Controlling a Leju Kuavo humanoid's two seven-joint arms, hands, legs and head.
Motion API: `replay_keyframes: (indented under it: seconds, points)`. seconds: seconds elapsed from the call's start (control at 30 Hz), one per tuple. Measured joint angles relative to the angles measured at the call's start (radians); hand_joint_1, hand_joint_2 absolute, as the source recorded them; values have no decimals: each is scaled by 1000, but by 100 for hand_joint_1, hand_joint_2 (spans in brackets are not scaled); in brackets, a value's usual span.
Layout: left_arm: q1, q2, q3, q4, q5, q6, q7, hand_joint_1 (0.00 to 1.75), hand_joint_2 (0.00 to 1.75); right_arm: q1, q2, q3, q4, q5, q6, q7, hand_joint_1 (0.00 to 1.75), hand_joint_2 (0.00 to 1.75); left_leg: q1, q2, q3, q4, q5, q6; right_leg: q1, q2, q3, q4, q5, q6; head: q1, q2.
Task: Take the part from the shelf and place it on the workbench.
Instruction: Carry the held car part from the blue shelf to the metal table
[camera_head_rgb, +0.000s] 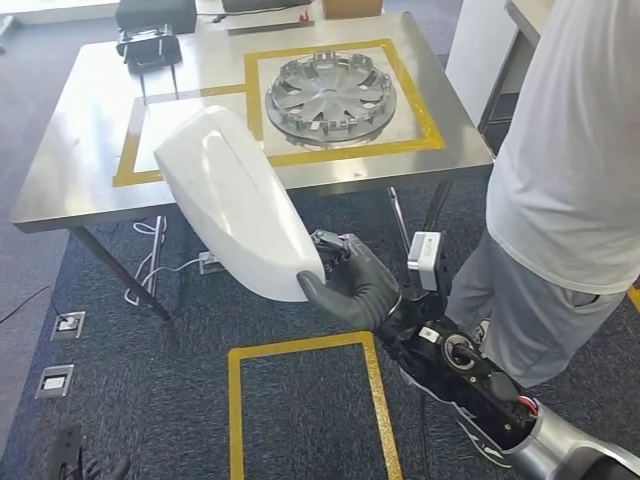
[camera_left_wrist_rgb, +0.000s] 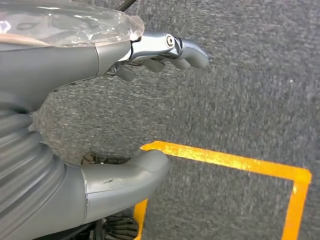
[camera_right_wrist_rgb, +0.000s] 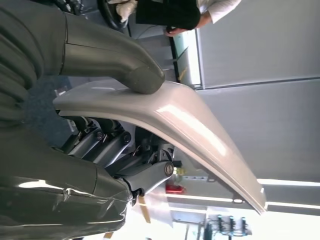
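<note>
Right hand (camera_head_rgb: 355, 285) under upward-slanting white part (camera_head_rgb: 226, 200)

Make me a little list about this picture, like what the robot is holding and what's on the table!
Holding: right robot hand grips a white curved part, thumb on its shell.
Other hand: left robot hand holds nothing, fingers apart, above grey carpet.
Table: steel workbench ahead, with yellow tape boxes.
On table: silver wheel cover inside one box.
Part placed: not yet, still in the air before the table.
Nearby: a person in a white shirt, on the right.
</note>
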Motion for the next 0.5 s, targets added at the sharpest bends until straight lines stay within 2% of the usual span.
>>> replay_keyframes:
  seconds: [0.03, 0.07, 0.1, 0.17, 0.2, 0.23, 0.27, 0.3, 0.33, 0.4, 0.43, 0.47, 0.5]
  points:
    - [0, -2, 0, 0, 0, 0, 0, 0, 175, 0, 0, -1, -1, 0, 1, 0, 175, 175, 4, 1, -5, 16, 2, -4, 4, 3, 6, 0, -3, -9, -6, 0]
    - [-2, -4, 0, 0, 0, 0, -1, 0, 175, -2, -1, -3, -1, 0, 2, -1, 175, 175, 6, 3, -24, 49, 7, -6, 7, 5, 16, -1, -7, -18, -9, 0]
    - [-3, -5, 0, 0, 0, 0, -1, 0, 175, -2, -1, -4, -2, 0, 5, -1, 175, 175, 5, 4, -61, 106, 9, -6, 9, 6, 28, -6, -12, -25, -11, 0]
    - [-3, -7, 0, 0, 1, 0, -1, 0, 175, -1, -1, -5, -2, 2, 10, -1, 175, 175, -3, 5, -166, 244, -11, 2, 18, 7, 53, -14, -27, -37, -15, 0]
    - [-1, -7, 0, 0, 1, 0, -1, 0, 175, 0, -1, -6, -3, 3, 12, -1, 175, 175, -9, 5, -214, 294, -31, 9, 22, 9, 67, -18, -37, -42, -16, 0]
    - [2, -7, 0, 0, 1, 0, -1, 0, 175, 1, -1, -6, -3, 5, 13, -1, 175, 175, -16, 5, -249, 312, -46, 16, 26, 11, 83, -19, -49, -45, -16, 0]
    - [4, -6, 0, 0, 1, 0, -1, 0, 175, 1, -1, -6, -3, 5, 15, -2, 175, 175, -24, 4, -267, 297, -47, 26, 29, 14, 99, -20, -61, -48, -15, 0]
    - [5, -5, 0, 0, 1, 0, -1, 0, 175, 2, -1, -6, -3, 6, 16, -2, 175, 175, -34, 4, -269, 253, -30, 37, 31, 16, 116, -21, -75, -49, -16, 0]
    - [5, -4, 0, 0, 1, 0, -1, 0, 175, 2, -1, -6, -3, 6, 17, -2, 175, 175, -46, 3, -257, 183, 16, 50, 32, 17, 131, -23, -89, -50, -16, 0]
    - [5, 3, 0, 0, 1, 0, -1, 0, 175, 4, -1, -6, -2, 7, 18, -3, 175, 175, -70, -7, -227, 45, 133, 77, 35, 24, 159, -30, -117, -47, -20, 0]
    - [5, 8, 0, 0, 1, 0, -1, 0, 175, 6, -1, -6, -2, 7, 18, -3, 175, 175, -78, -14, -212, 0, 172, 83, 37, 28, 174, -41, -129, -46, -22, 0]
    - [5, 10, 0, 0, 1, 0, -1, 0, 175, 8, -1, -7, -2, 7, 18, -3, 175, 175, -80, -19, -200, -23, 182, 83, 39, 31, 193, -47, -131, -43, -23, 0]
    - [3, 12, 0, 0, 1, 0, -2, 0, 175, 7, -1, -8, -3, 7, 18, -3, 175, 175, -79, -23, -186, -31, 170, 80, 41, 32, 205, -49, -127, -40, -24, 0]
